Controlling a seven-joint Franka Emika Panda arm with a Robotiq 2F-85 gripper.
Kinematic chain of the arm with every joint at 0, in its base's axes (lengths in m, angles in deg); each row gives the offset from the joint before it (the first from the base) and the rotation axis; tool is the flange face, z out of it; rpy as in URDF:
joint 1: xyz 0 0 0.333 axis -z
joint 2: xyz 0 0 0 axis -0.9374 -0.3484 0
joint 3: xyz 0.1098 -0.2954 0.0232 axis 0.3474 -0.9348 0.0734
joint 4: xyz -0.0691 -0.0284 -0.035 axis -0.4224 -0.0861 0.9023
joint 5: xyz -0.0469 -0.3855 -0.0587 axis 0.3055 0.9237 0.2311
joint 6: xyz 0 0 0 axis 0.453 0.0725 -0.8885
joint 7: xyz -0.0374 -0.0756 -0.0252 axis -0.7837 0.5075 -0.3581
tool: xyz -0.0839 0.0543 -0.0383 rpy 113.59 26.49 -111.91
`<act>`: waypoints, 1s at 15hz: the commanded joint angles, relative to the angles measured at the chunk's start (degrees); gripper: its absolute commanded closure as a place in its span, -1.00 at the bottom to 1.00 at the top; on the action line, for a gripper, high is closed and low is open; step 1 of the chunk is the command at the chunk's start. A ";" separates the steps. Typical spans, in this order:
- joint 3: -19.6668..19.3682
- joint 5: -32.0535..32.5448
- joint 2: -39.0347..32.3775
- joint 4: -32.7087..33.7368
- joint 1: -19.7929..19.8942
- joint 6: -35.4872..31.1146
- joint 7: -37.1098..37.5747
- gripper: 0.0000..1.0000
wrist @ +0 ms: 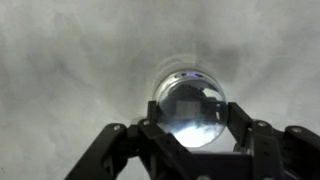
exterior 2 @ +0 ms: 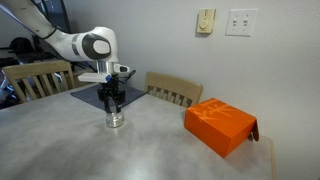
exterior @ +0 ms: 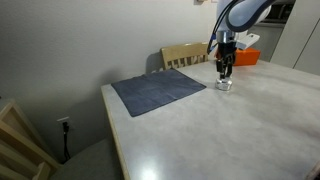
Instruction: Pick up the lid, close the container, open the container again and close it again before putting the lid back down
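The container [exterior: 224, 86] [exterior 2: 116, 120] is a small squat clear jar standing on the pale table, just past the grey cloth. My gripper [exterior: 226, 70] [exterior 2: 114, 101] hangs straight down over it in both exterior views, fingertips at the jar's top. In the wrist view the lid [wrist: 192, 100], a round glossy disc, fills the gap of the gripper [wrist: 195, 123]. Both fingers [wrist: 243, 125] press against its rim. The jar's body is hidden beneath the lid there, and I cannot tell whether the lid rests fully on it.
An orange box [exterior 2: 220, 124] [exterior: 246, 57] lies on the table beyond the jar. A dark grey cloth [exterior: 158, 92] is spread near the table's edge. A wooden chair [exterior: 185, 54] [exterior 2: 172, 88] stands at the table's far side by the wall.
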 commanded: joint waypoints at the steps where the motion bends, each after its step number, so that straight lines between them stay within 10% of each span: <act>1: 0.43 -0.42 -0.96 0.59 1.69 -0.33 -1.68 0.13; 12: -0.37 -0.81 -4.83 5.55 3.86 1.64 -1.04 0.13; 13: -0.32 -0.88 -4.74 5.56 3.94 1.37 -0.87 -0.80; 15: -0.32 -0.85 -4.36 5.05 3.98 0.57 -0.58 -0.95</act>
